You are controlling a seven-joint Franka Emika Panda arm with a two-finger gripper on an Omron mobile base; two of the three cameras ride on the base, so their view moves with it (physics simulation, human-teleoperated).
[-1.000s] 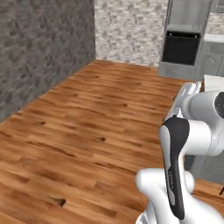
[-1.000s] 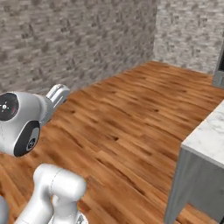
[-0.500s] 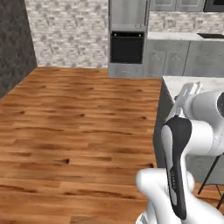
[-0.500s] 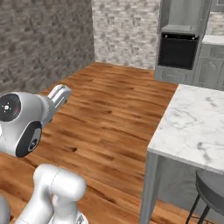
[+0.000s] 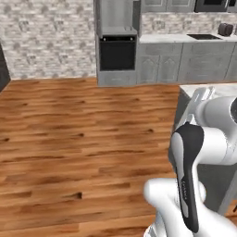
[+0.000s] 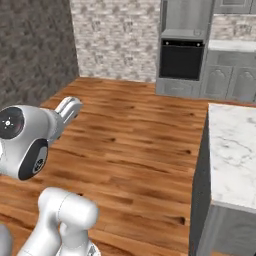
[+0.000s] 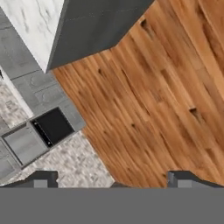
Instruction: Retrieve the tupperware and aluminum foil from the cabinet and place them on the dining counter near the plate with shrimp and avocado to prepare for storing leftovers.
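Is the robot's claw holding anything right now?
No: in the hand view the claw has its two tips spread wide apart, with only wood floor and pale stone-tile wall between them.

floor: wood plank floor (image 5: 69,134), bare, brown | back wall: pale stone-tile wall (image 5: 46,37) | side wall: darker grey stone wall (image 6: 30,55) | oven: black-fronted built-in oven (image 5: 117,52) in tall grey housing | right of oven: low grey panelled units (image 5: 180,65) under pale worktop, black cooktop (image 5: 203,36) set in it
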